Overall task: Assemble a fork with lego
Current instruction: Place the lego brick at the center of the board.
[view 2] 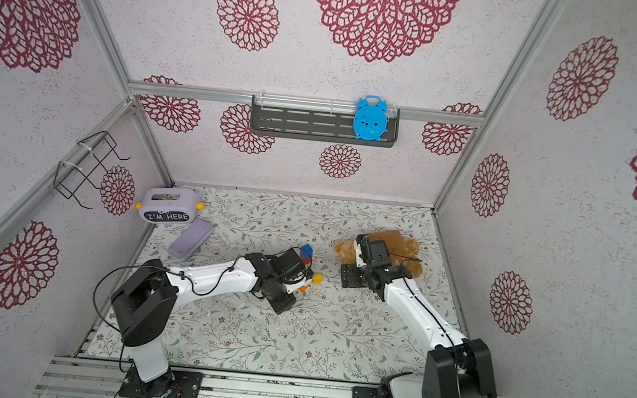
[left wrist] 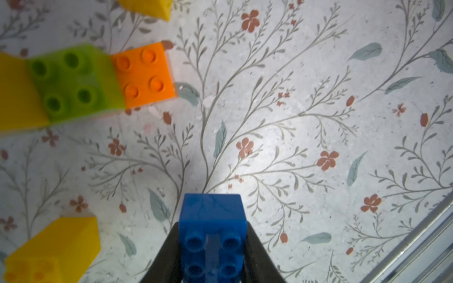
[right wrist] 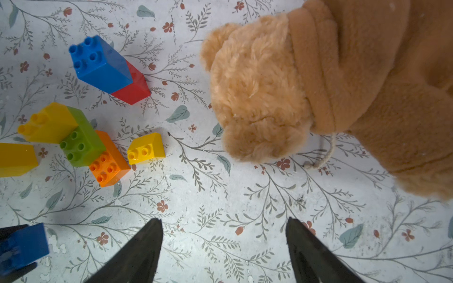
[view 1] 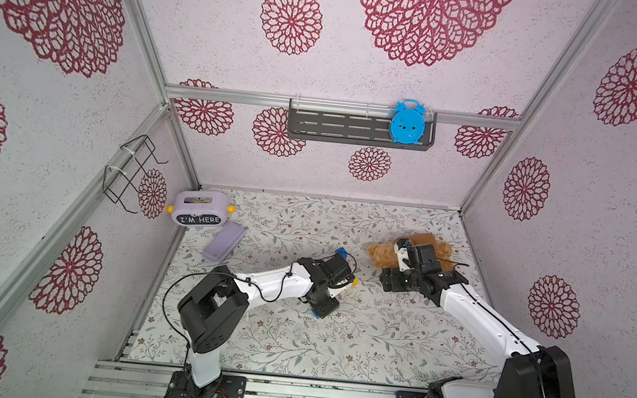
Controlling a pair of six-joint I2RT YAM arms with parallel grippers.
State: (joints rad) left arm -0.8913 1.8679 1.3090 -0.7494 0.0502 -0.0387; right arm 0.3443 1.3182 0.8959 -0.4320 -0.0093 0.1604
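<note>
The lego lies on the flowered mat between my arms. Of the fork, two joined parts show, standing apart from each other. One is a blue brick stacked on a red one [right wrist: 105, 71]. The other is a lime green brick [right wrist: 82, 145] joined to an orange brick [right wrist: 110, 166] and a yellow one [right wrist: 47, 126]. A loose yellow brick [right wrist: 145, 148] lies beside the orange one, and another yellow brick [left wrist: 58, 247] lies apart. My left gripper [left wrist: 212, 227] is shut on a separate blue brick [left wrist: 212, 220], held just above the mat. My right gripper [right wrist: 224, 227] stands open over bare mat.
A brown plush toy [view 1: 383, 254] lies right beside my right wrist. A lilac box reading "I'M HERE" [view 1: 200, 208] and its lid [view 1: 223, 242] sit at the back left. A blue clock [view 1: 408, 123] hangs on the back wall shelf.
</note>
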